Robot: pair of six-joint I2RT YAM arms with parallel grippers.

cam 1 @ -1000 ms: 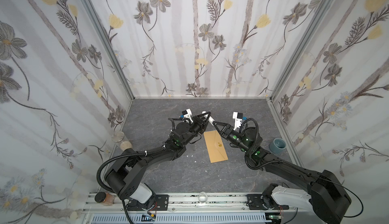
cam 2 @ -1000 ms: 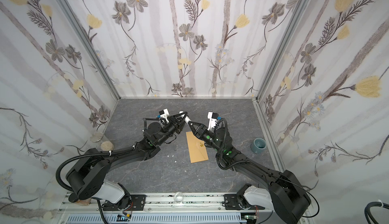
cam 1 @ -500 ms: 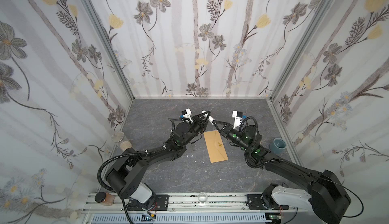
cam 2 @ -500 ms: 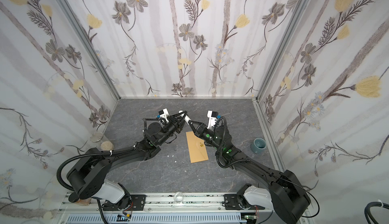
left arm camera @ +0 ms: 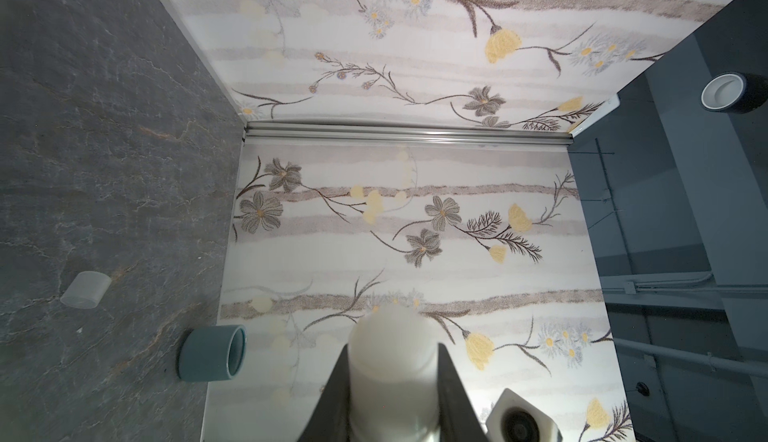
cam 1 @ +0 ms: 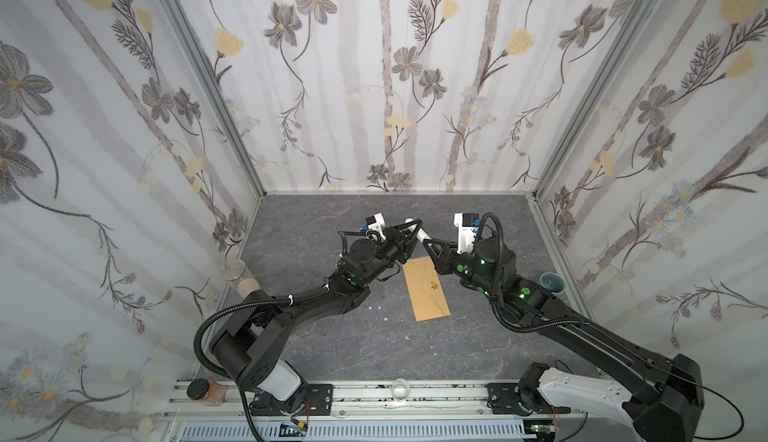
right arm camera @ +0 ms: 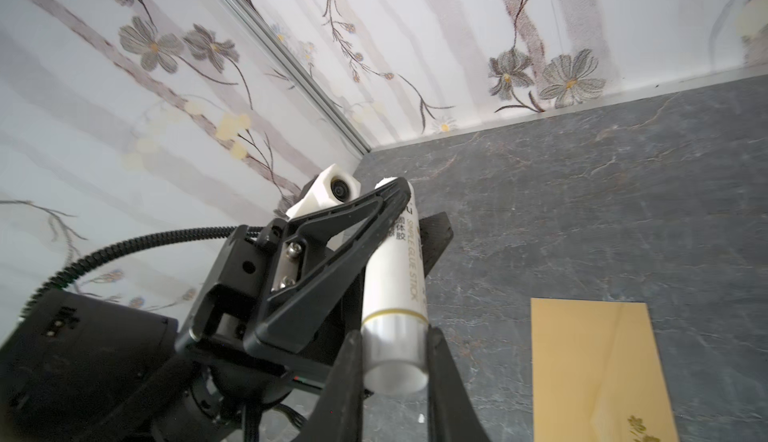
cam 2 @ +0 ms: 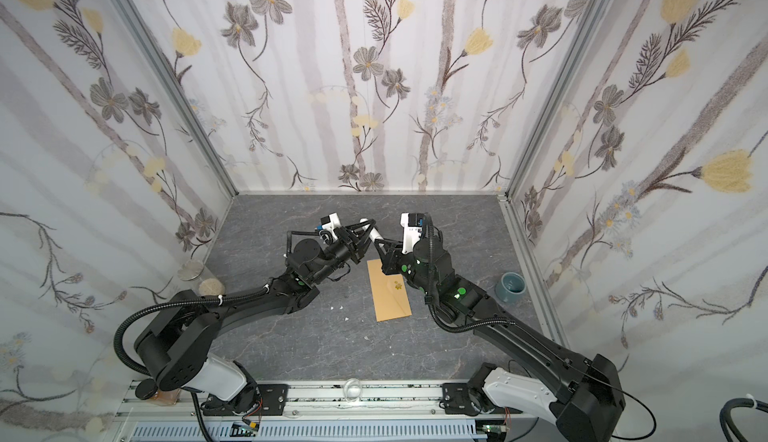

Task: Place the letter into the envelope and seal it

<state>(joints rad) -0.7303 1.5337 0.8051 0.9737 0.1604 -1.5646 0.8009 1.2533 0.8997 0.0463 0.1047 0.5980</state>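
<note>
near rail: a small jar (cam 1: pixel 203 390) with a dark lid sits at the left end, a small clear glass piece (cam 1: pixel 400 390) at mid-rail. both arms reach away from here over the grey stone-look table (cam 1: pixel 374 357). next out, a few white scraps (cam 1: pixel 377 307) lie on the table, left of the envelope. the envelope (cam 1: pixel 426 290) lies flat on the table between the two arms, its long axis running away from the rail with a slight tilt. its pointed flap is folded down over the body, with the gold sticker (cam 1: pixel 434 285) by the flap point; cannot tell if the flap is stuck. a teal cup (cam 1: pixel 552 284) stands well off to the right, by the side wall. just past the envelope's far end, raised off the table, both grippers meet on one white glue stick (cam 1: pixel 422 236). the left gripper (cam 1: pixel 411 228) is clamped on the printed white barrel, which fills the gap between its fingers in the left wrist view. the right gripper (cam 1: pixel 426 244) is clamped on the silver-banded end, and the right wrist view shows its pads (right arm camera: pixel 349 369) pressed against that end. a clear cap (left arm camera: pixel 85 289) lies on its side on the table near the teal cup, seen only from the left wrist. farthest, the floral-papered back wall (cam 1: pixel 395 87).
</note>
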